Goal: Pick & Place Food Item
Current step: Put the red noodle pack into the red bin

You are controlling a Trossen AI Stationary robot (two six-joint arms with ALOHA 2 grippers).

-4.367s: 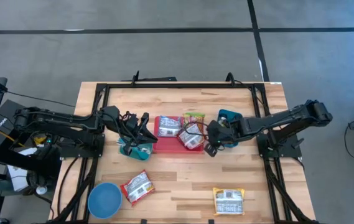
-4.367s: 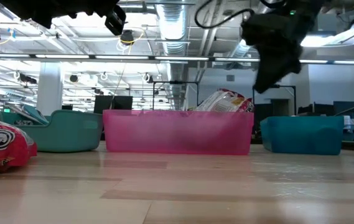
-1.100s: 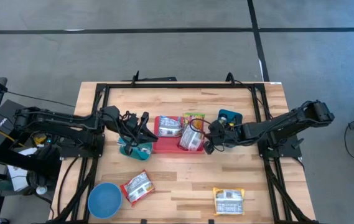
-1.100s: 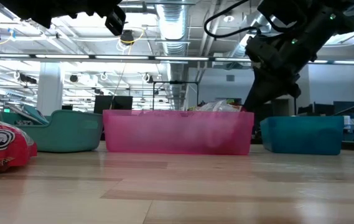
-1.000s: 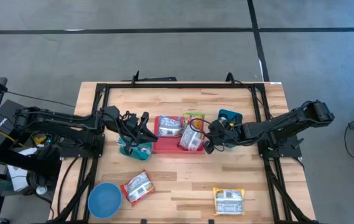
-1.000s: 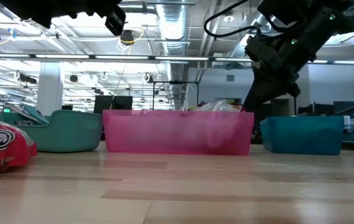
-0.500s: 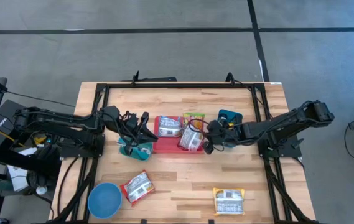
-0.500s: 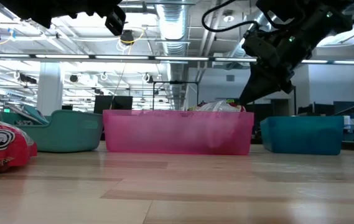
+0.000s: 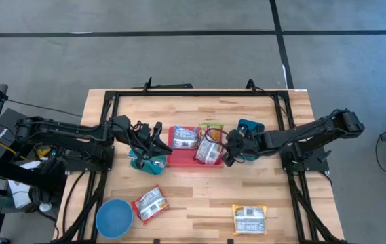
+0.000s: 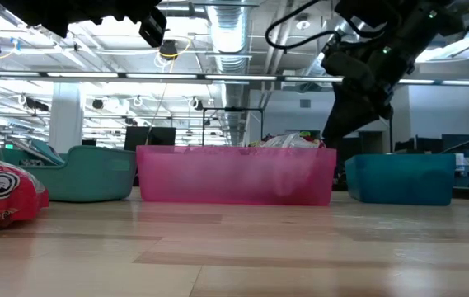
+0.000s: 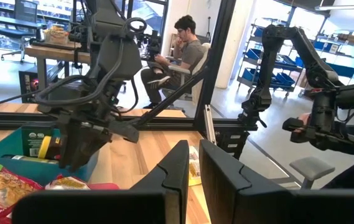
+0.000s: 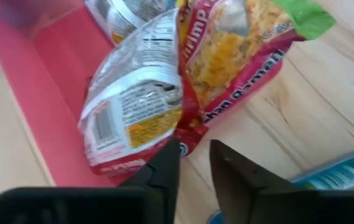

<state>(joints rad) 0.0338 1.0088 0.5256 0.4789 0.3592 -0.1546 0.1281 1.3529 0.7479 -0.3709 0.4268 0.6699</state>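
Wooden table (image 9: 199, 193) — seated person (image 11: 186, 46) behind; right claw (image 12: 193, 163) slightly apart, left claw (image 11: 191, 163) together.

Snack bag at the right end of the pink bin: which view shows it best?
The right wrist view: the snack bag fills the frame, label readable, lying in the pink bin. The high view shows it small; the low view shows only its top; the left wrist view barely catches it.
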